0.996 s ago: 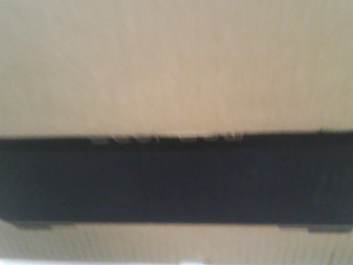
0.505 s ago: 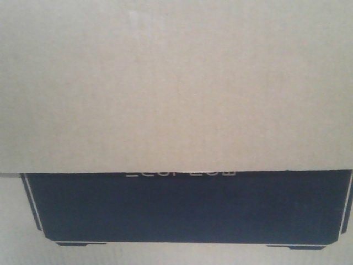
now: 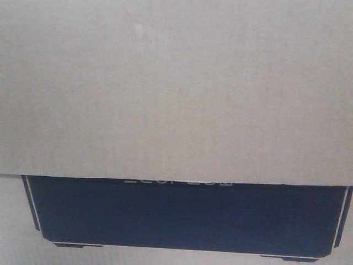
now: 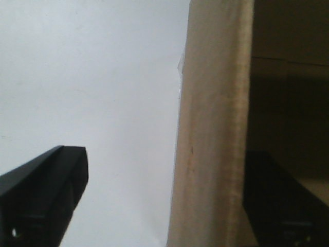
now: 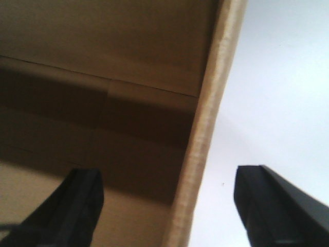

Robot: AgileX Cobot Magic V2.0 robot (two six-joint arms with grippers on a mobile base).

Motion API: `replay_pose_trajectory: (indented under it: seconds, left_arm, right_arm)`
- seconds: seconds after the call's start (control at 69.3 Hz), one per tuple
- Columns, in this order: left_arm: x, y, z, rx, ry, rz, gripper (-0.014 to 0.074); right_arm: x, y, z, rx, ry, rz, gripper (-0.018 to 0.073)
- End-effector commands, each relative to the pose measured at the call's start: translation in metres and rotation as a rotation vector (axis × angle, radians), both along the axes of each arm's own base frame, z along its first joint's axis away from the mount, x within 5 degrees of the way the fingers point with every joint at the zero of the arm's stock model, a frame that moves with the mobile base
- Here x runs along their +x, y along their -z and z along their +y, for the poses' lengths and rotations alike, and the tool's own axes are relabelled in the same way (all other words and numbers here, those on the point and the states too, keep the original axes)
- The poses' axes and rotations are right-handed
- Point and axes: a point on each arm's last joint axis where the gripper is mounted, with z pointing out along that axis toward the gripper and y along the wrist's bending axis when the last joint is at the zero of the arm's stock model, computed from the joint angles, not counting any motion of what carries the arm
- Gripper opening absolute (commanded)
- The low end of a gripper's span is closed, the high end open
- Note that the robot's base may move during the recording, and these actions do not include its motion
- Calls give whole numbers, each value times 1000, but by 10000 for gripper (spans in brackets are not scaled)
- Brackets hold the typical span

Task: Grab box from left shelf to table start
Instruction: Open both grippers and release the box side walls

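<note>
The box fills the front view, close to the camera. Each open pincer straddles a side wall: left pincer, right pincer, one finger inside, one outside above the white tabletop. Both should probably be kept level so the box is lowered flat.

In all three views I can find no object that is apart from the task. Only plain surfaces fill the pictures, and no other thing is clear enough to name.
</note>
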Motion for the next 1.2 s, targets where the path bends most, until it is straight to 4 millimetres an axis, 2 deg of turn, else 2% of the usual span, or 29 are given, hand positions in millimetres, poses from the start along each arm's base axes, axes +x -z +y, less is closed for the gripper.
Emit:
replay_pose_trajectory:
  seconds: [0.0,0.13,0.303,0.404,0.448,0.534,0.577,0.679,0.722,0.837,1.039,1.184]
  left_arm:
    - [-4,-27,1,-30,-6,-89,489]
    - [-12,-43,3,-34,-4,-116,489]
    - [-45,-75,10,-64,-3,-242,482]
    - [-66,-90,15,-60,18,-315,442]
    - [-76,-94,17,-60,23,-343,406]
    - [-99,-100,23,-52,36,-398,297]
    - [-106,-98,24,-44,44,-402,239]
    - [-126,-89,29,-45,47,-428,102]
    - [-132,-81,30,-44,49,-428,43]
    - [-150,-56,34,-49,49,-456,-109]
    - [-175,-11,39,-70,49,-567,-93]
    - [-195,10,44,-90,48,-666,-93]
  right_arm:
    - [-7,-26,-1,-22,3,-133,627]
    - [-17,-34,-3,-55,8,-174,627]
    - [-48,-54,-2,-62,13,-259,624]
    - [-69,-65,-1,-36,36,-309,605]
    - [-78,-68,-1,-24,46,-327,572]
    - [-103,-77,1,-14,54,-385,423]
    - [-114,-77,1,-14,53,-409,348]
    - [-139,-72,2,-18,54,-455,96]
    - [-148,-66,2,-21,56,-474,38]
    - [-170,-44,1,-40,68,-522,57]
    - [-202,0,1,-41,83,-625,57]
    - [-218,22,1,-39,93,-720,57]
